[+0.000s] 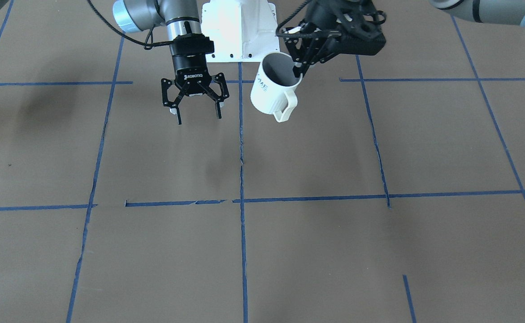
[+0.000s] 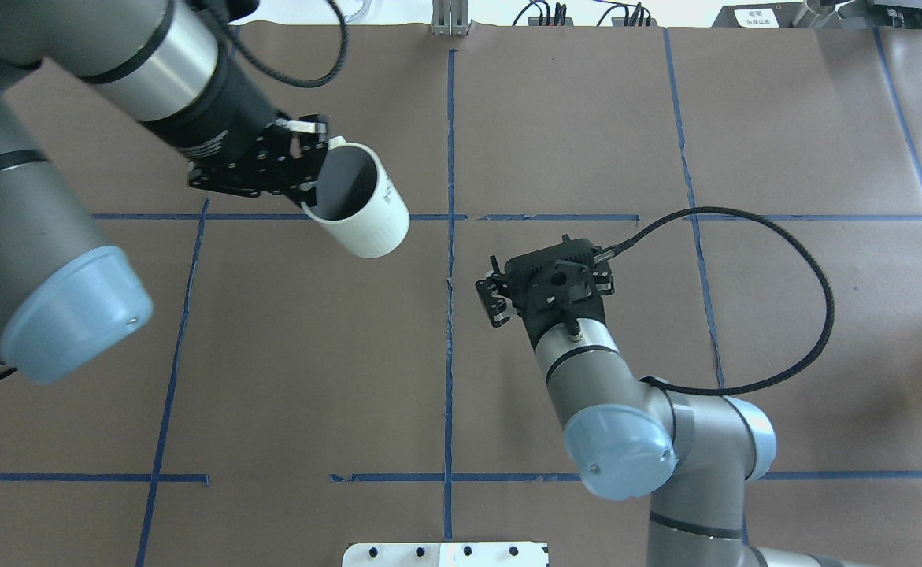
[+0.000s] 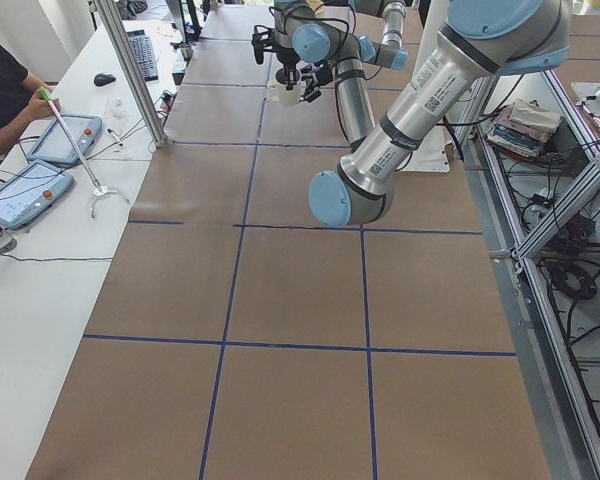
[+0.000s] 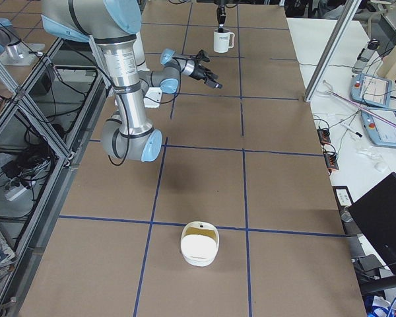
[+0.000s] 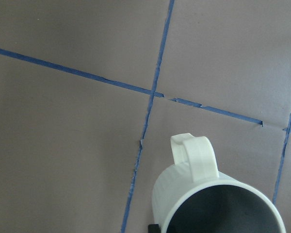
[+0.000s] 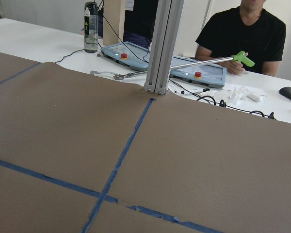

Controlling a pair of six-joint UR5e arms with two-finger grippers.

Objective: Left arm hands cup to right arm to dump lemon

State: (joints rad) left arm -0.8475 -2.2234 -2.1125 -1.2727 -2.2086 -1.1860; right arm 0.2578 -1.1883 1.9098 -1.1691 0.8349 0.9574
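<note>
The cup (image 1: 272,89) hangs tilted above the counter (image 1: 289,251), rim pinched by the left gripper (image 1: 299,68); no lemon shows inside. At four o'clock from it in the overhead view, the right gripper (image 1: 198,114) stands wide open, empty. It should, I judge, clamp the opposite wall, mouth kept up. Its housing reads ROBOTIQ; the cup's lettering is unreadable.

Cup (image 5: 194,194) was cut off by the left wrist view's lower edge, its lettering was seen only partly from the front.
</note>
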